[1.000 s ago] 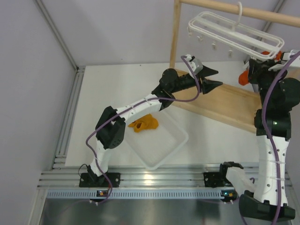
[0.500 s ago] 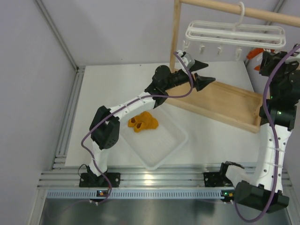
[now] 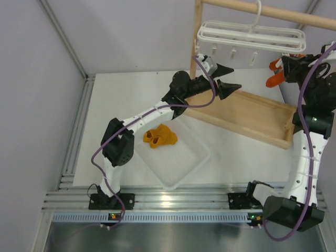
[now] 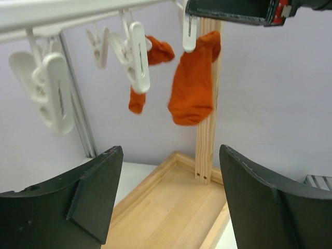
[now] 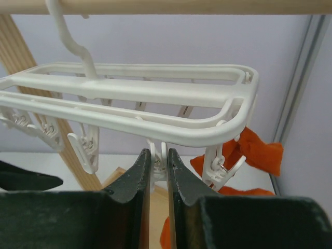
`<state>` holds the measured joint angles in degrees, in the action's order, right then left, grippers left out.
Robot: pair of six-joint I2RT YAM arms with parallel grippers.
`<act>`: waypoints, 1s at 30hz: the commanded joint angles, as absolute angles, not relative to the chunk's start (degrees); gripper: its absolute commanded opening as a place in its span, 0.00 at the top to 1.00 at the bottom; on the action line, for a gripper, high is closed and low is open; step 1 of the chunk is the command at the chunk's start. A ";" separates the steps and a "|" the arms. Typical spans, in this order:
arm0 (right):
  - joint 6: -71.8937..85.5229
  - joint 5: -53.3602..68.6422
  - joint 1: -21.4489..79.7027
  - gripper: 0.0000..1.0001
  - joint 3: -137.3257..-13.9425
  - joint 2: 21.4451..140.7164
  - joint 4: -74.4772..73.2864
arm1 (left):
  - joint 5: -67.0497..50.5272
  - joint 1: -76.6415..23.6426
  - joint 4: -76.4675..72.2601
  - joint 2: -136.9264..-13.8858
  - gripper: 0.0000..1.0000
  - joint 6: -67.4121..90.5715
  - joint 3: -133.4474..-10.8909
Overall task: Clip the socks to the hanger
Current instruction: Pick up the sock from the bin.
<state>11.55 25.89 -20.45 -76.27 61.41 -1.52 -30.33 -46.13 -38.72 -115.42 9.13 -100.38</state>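
Observation:
The white hanger (image 3: 251,35) hangs by its hook from the wooden rod. Two red-orange socks (image 4: 193,85) hang from clips at its right end; they also show in the top view (image 3: 273,73) and the right wrist view (image 5: 257,153). My right gripper (image 5: 158,155) is shut on a white clip (image 5: 160,165) under the hanger's near bar, next to those socks. My left gripper (image 4: 171,197) is open and empty, held over the wooden base below the hanger's left clips (image 4: 136,54). Two yellow-orange socks (image 3: 160,137) lie in the white tray (image 3: 186,168).
The wooden rack has an upright post (image 3: 196,31), a top rod (image 3: 294,17) and a flat wooden base (image 3: 252,115) under the hanger. Grey walls and a metal frame rail (image 3: 79,131) close in the left side.
The hanger has swung left along the rod and levelled out. My right gripper has moved slightly. My left gripper has barely moved.

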 commanded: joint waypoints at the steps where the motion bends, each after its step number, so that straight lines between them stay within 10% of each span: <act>1: 12.74 32.60 -21.09 1.00 -81.20 60.20 -3.39 | -32.43 -46.14 -44.38 -116.80 0.20 10.63 -106.60; 20: 23.64 39.11 -21.09 1.00 -82.27 59.41 -8.09 | -26.99 -51.77 -44.74 -129.90 0.28 10.90 -127.79; 30: 24.08 34.10 -21.01 1.00 -82.27 60.29 -8.09 | -33.47 -43.62 -32.54 -107.43 0.30 12.13 -96.22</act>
<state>23.38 35.42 -20.49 -81.80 60.77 -9.45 -29.47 -48.45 -36.64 -118.65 11.68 -103.96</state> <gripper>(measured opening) 0.124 0.702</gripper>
